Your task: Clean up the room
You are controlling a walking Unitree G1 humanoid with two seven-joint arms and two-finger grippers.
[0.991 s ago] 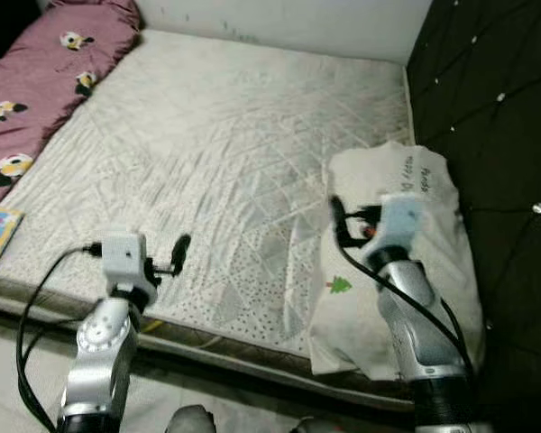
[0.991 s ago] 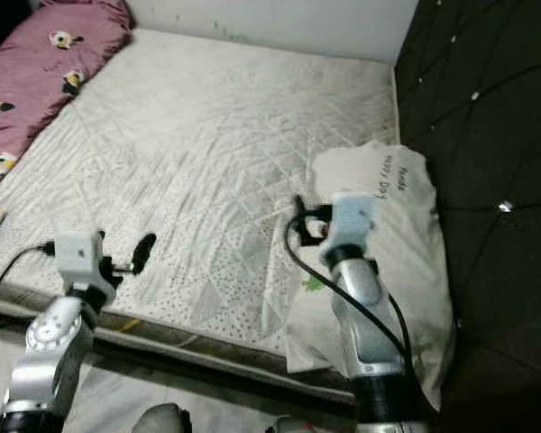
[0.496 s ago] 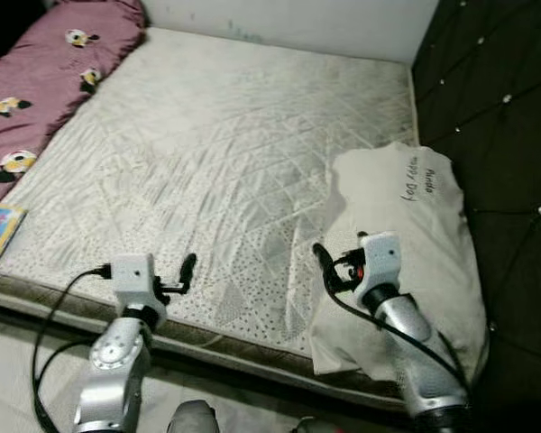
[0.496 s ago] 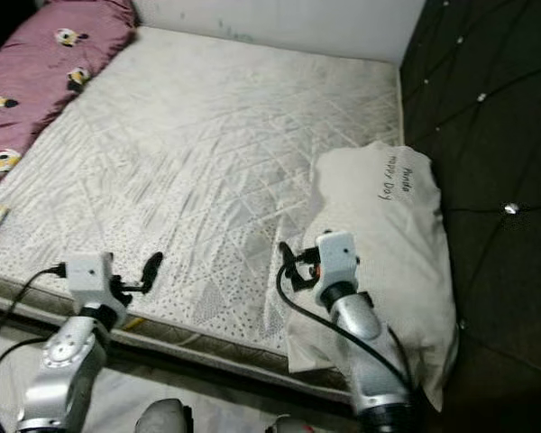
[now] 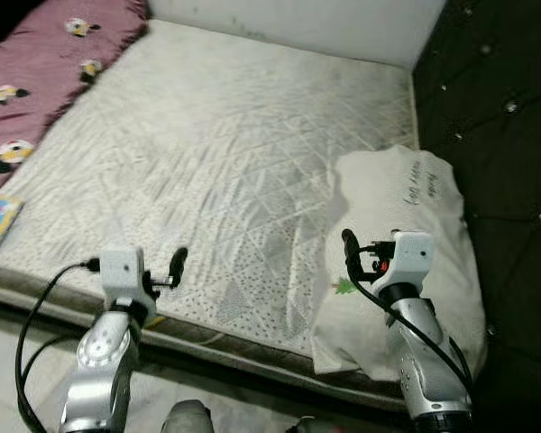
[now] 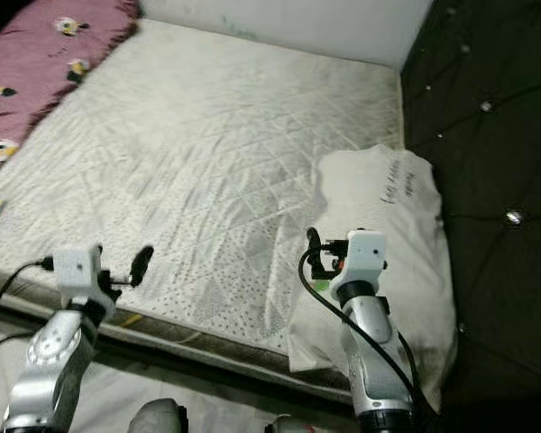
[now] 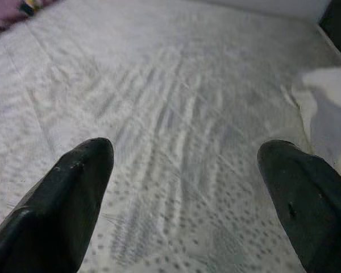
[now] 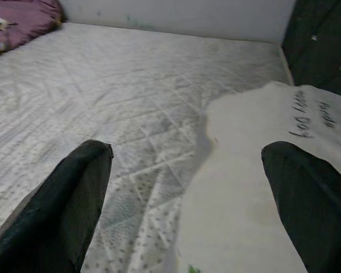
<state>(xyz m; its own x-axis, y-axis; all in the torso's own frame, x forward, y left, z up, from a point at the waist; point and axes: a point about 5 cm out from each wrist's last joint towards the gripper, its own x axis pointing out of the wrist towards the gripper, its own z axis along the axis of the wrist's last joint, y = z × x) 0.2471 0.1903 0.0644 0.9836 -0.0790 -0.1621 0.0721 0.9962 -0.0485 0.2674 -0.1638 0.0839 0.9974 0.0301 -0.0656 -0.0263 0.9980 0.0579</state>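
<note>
Lowered from half a second ago, your right gripper [image 8: 187, 193] hovers with fingers spread wide over the near end of the cream pillow [image 5: 406, 216], pinching nothing. That pillow lies along the mattress's [image 5: 225, 153] right edge against the dark headboard [image 5: 496, 108]. Your left gripper [image 7: 184, 193], fingers equally spread, hangs over the mattress's near edge. Close too shallow and you likely snag only loose cover, so the pillow may sag free. Handwritten script on the pillow's far end is too small to read; a small green tree mark [image 5: 343, 287] sits near its front corner.
</note>
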